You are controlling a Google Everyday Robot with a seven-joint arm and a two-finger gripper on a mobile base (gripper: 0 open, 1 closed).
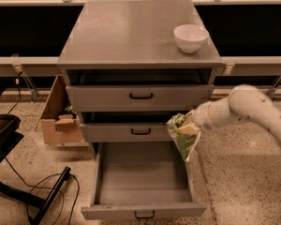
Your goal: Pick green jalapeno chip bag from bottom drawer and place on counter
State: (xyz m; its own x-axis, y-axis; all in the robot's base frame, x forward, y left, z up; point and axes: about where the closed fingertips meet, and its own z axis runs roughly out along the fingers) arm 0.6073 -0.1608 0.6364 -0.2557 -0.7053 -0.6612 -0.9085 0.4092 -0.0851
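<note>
My gripper (191, 123) is shut on the top of the green jalapeno chip bag (186, 139), which hangs in the air at the height of the middle drawer, over the right side wall of the bottom drawer (143, 177). The bottom drawer is pulled fully out and its grey floor is bare. The white arm reaches in from the right. The counter (126, 32) is the flat grey top of the cabinet, above and to the left of the bag.
A white bowl (190, 37) stands on the counter's right front part. The top drawer (140, 96) and middle drawer (131, 131) are nearly shut. A cardboard box (61, 121) sits on the floor left of the cabinet, with a black stand and cables (42, 191) lower left.
</note>
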